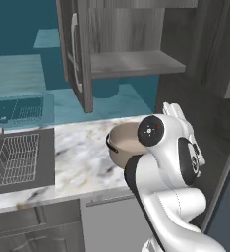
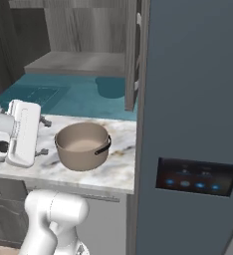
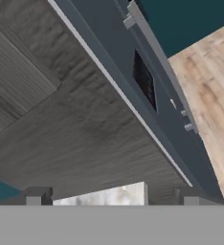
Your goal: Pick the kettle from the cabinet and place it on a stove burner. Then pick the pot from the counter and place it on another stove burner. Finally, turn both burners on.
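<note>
Open cabinet door (image 1: pixel 76 54) overhangs counter (image 1: pixel 77 157); pot (image 2: pixel 82 145) beside tall fridge (image 2: pixel 193 99).

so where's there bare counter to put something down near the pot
Bare marble runs between the sink and the pot, and along the counter front edge. The cabinet shelf above is bare too. It is tight on the pot's other side, between it and the tall blue-grey panel.

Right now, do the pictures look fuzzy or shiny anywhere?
Left base view: even, flat light, soft edges, a faint shadow beside the pot on the counter. Right base view: no glare on the pot; the small panel on the tall grey door glows blue. Hand view: coarse and blurry, the cabinet wood smeared.
</note>
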{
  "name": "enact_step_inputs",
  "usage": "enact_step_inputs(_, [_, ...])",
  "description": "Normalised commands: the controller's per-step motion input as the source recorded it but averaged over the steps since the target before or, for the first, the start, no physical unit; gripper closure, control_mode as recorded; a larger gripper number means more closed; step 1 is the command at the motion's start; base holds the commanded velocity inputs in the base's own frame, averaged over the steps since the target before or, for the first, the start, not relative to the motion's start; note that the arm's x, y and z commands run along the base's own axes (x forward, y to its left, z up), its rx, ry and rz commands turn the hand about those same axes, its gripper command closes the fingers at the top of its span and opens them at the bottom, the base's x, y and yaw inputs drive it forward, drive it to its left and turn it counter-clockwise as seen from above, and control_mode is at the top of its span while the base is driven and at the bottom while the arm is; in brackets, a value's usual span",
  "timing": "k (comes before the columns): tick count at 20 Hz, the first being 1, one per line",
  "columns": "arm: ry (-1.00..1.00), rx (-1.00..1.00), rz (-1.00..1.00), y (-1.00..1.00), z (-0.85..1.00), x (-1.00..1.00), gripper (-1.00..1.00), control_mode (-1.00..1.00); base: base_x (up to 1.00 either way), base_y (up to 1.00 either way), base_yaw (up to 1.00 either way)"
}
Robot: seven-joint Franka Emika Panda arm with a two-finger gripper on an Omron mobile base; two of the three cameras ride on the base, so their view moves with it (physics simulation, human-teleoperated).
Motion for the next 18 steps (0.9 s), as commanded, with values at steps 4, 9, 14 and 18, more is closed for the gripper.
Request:
enact_step_inputs(4, [0.0, 0.0, 0.0, 0.0, 0.0, 0.0, -1.0, 1.0, 0.44, 0.3, -0.07])
enact_step_inputs(9, [0.0, 0.0, 0.0, 0.0, 0.0, 0.0, -1.0, 1.0, 0.43, 0.33, -0.07])
enact_step_inputs(14, [0.0, 0.0, 0.0, 0.0, 0.0, 0.0, -1.0, 1.0, 0.43, 0.3, -0.07])
enact_step_inputs(18, [0.0, 0.0, 0.0, 0.0, 0.0, 0.0, -1.0, 1.0, 0.37, 0.29, -0.07])
